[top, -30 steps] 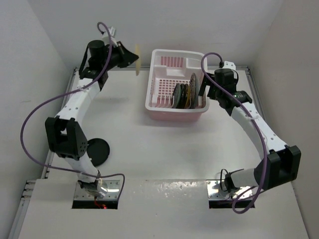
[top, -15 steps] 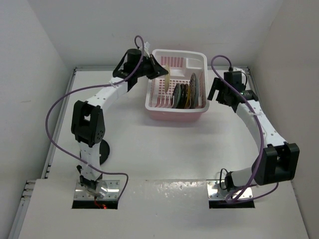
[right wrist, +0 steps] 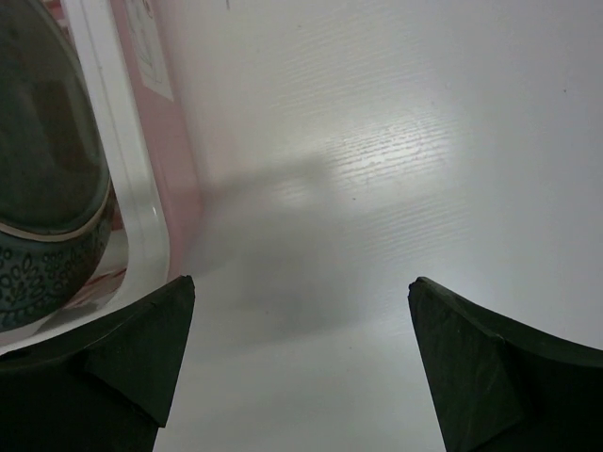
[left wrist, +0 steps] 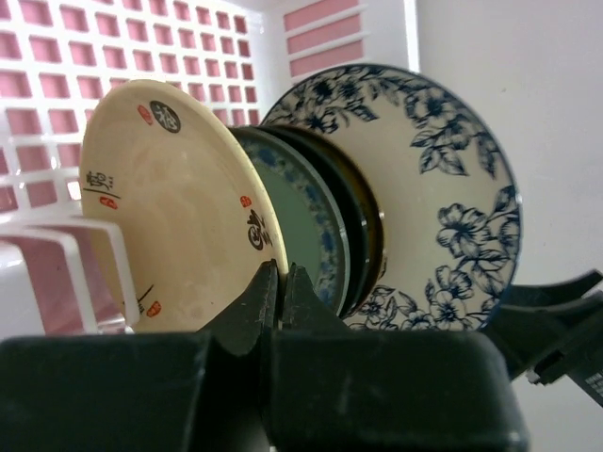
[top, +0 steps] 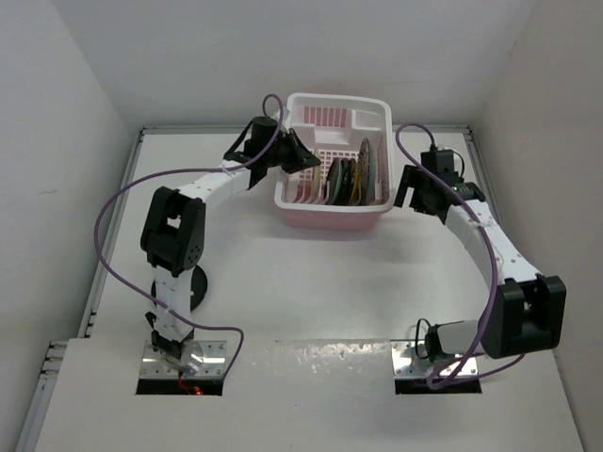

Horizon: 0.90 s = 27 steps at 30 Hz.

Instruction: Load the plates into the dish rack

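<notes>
1. The left gripper (left wrist: pixel 278 282) was clamped on the upper rim of the cream plate (left wrist: pixel 170 198), its fingertips pinched tight on the edge.
2. That plate stood on edge inside the dish rack (top: pixel 330 215), at the left end of a row. Just beside it came the blue-green plate (left wrist: pixel 306 221), then the dark plates (left wrist: pixel 363 235), then the white plate (left wrist: pixel 443 179) with blue flowers.
3. The right gripper (right wrist: pixel 297 348) hung with its fingers spread wide and nothing between them, over the table (right wrist: pixel 377 141) just outside the rack's right wall.
4. The step in hand looked like the setting-down of the cream plate. Whether its bottom edge rested on the grid could not be told.
5. The next move would call for parting the fingers and backing away without dragging the rim or tipping the row.
6. A dark round disc (top: pixel 198 287), probably another plate, lay by the left arm's base, partly hidden, and seemed the next to fetch.
</notes>
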Each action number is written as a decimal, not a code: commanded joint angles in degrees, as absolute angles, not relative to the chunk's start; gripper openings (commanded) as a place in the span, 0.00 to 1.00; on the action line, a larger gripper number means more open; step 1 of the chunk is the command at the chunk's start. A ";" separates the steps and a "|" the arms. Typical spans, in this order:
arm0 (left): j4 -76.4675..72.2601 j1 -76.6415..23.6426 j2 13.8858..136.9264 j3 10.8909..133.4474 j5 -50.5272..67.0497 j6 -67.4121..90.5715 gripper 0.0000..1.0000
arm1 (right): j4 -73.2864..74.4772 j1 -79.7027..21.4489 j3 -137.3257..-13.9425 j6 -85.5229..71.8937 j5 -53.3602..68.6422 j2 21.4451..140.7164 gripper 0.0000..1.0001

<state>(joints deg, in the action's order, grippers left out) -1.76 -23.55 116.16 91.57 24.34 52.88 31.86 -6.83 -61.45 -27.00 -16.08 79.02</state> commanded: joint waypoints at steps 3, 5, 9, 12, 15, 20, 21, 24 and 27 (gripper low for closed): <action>-1.86 -24.17 113.38 95.60 26.02 52.66 0.00 | 30.67 -6.33 -59.86 -26.63 -17.67 73.75 0.93; 2.36 -22.86 114.08 100.00 26.54 49.31 0.00 | 30.59 -6.42 -59.68 -26.11 -17.49 73.57 0.93; 5.10 -22.06 113.47 102.31 26.54 48.16 0.00 | 28.92 -6.42 -57.92 -25.84 -18.72 72.08 0.93; 5.02 -22.06 111.88 97.67 26.54 50.36 0.00 | 28.74 -6.42 -57.74 -26.28 -19.25 71.37 0.93; 2.47 -23.20 111.18 92.92 26.54 53.60 0.00 | 29.27 -6.59 -57.92 -25.75 -19.34 71.37 0.93; -2.27 -23.73 111.88 91.58 28.30 55.98 0.00 | 31.03 -6.42 -58.97 -24.52 -20.04 71.90 0.93; -2.29 -24.34 112.67 93.15 28.30 55.99 0.00 | 31.11 -6.50 -58.97 -24.52 -20.30 71.89 0.93; -2.90 -24.35 113.20 95.09 28.83 55.46 0.00 | 31.20 -6.59 -58.97 -24.52 -20.57 71.98 0.93; 0.25 -24.35 113.20 98.25 28.13 53.35 0.00 | 30.85 -6.50 -58.89 -24.35 -20.83 72.07 0.93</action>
<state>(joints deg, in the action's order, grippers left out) 3.57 -23.53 113.65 92.99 26.37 53.36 31.83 -6.72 -57.69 -25.19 -19.49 72.99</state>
